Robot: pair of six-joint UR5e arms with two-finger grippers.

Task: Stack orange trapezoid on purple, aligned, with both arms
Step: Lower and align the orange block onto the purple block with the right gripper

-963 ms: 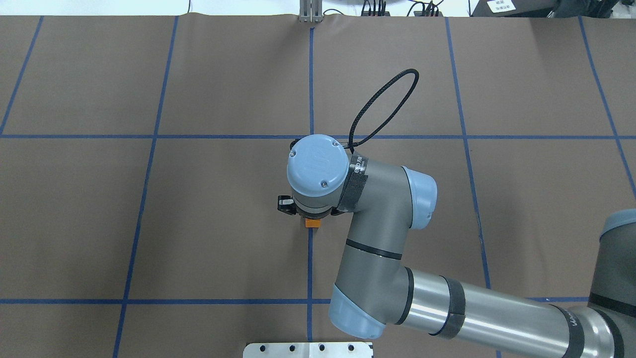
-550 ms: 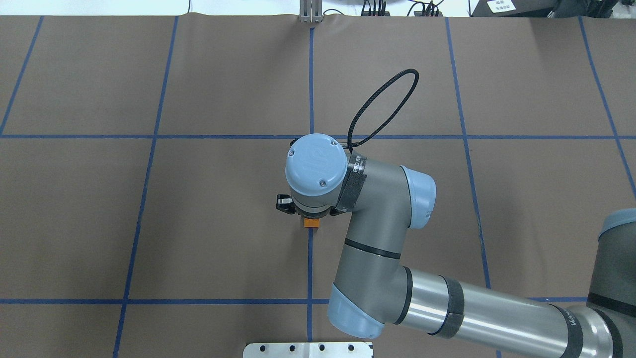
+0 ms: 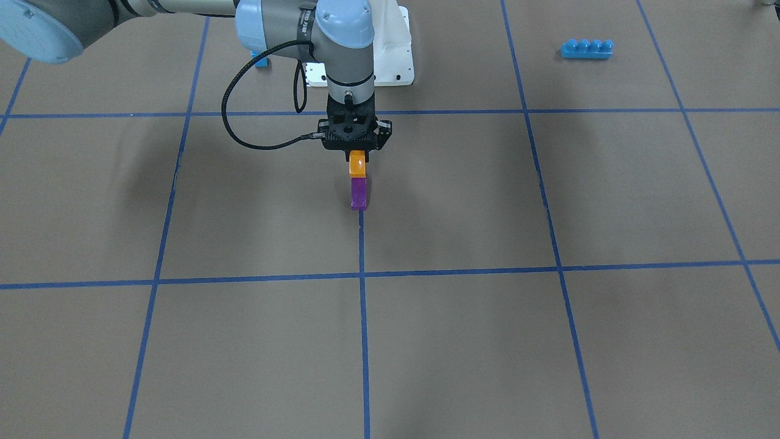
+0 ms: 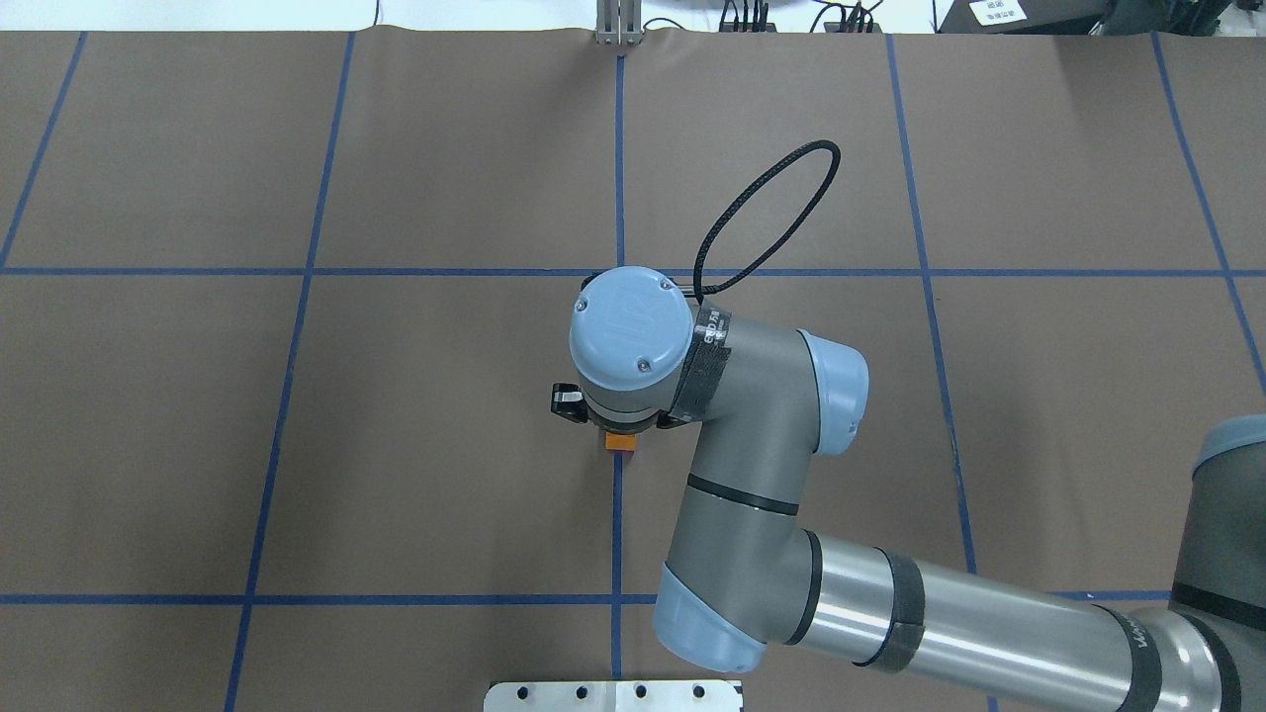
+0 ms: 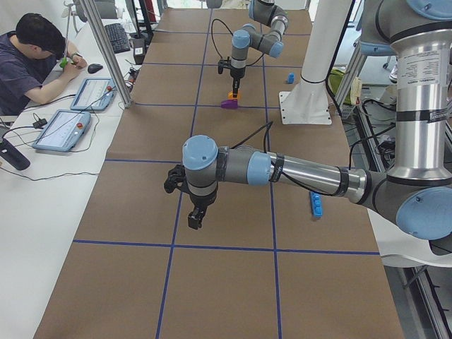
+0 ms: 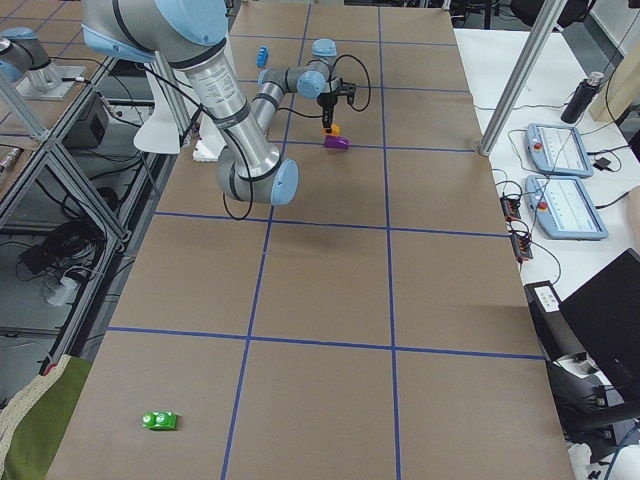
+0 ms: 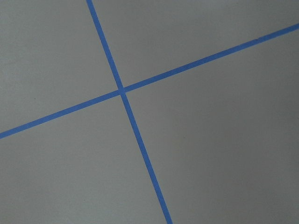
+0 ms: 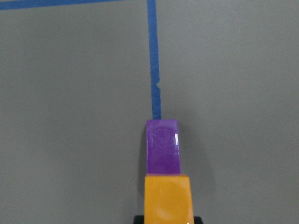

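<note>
Right gripper (image 3: 358,156) clamped on orange trapezoid (image 3: 357,166) | over purple brick (image 3: 359,194), contact unclear | risk: offset press fails seating, shoves it sideways

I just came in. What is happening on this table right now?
The right gripper holds the orange trapezoid just above the purple brick, which lies on the brown table on a blue tape line. Whether the two touch is unclear. The left gripper hangs over the table, far from both bricks.
</note>
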